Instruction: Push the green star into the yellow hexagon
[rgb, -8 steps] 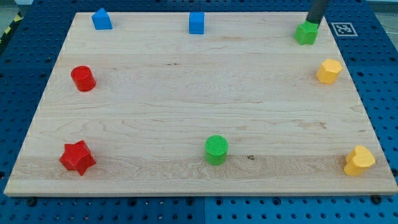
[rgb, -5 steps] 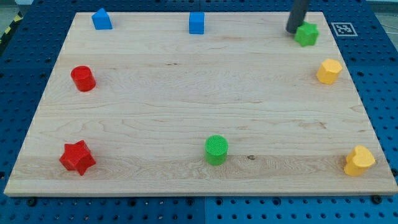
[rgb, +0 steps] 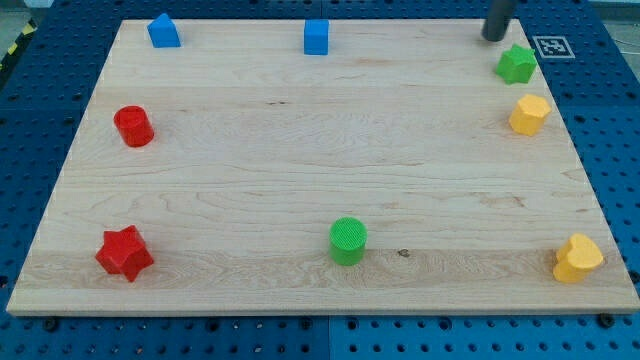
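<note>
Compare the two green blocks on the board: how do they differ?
The green star has a pointed outline; the green cylinder is round with a ridged top. The star sits near the view's top right, just below my tip; the cylinder stands alone near the bottom edge. Both are green.

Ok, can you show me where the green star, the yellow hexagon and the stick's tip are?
green star (rgb: 516, 64), camera view, top face.
yellow hexagon (rgb: 529, 114), camera view, top face.
my tip (rgb: 494, 37), camera view, rod's very end.
</note>
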